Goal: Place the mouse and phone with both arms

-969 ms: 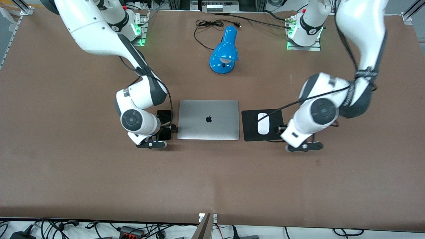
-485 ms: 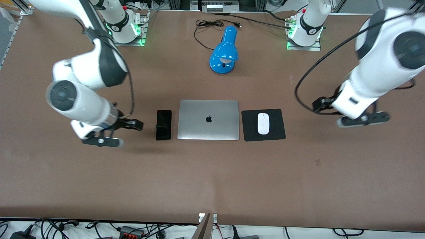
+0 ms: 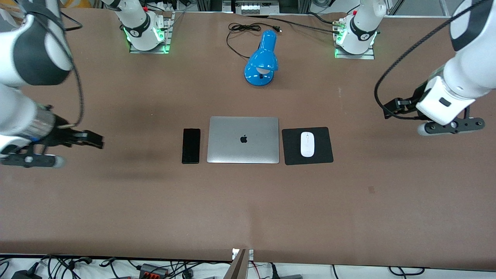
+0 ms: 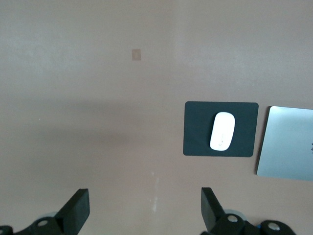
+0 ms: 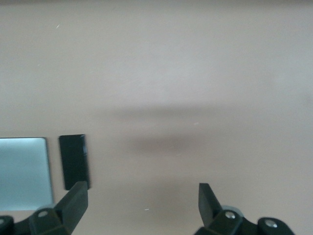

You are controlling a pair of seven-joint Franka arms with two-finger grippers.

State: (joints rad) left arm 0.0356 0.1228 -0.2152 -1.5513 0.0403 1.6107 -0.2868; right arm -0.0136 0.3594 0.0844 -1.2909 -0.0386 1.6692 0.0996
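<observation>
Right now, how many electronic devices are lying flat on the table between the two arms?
3. The phone lies beside the closed laptop, toward the right arm's end. The mouse sits on the black mouse pad, toward the left arm's end. Nothing appears hidden.

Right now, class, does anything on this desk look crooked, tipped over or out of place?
Only the lamp: it lies on its side, unplugged, its cord loose. The phone, laptop and pad sit square in a row, with the mouse straight on the pad. Both claws hang open, off to the sides.
</observation>
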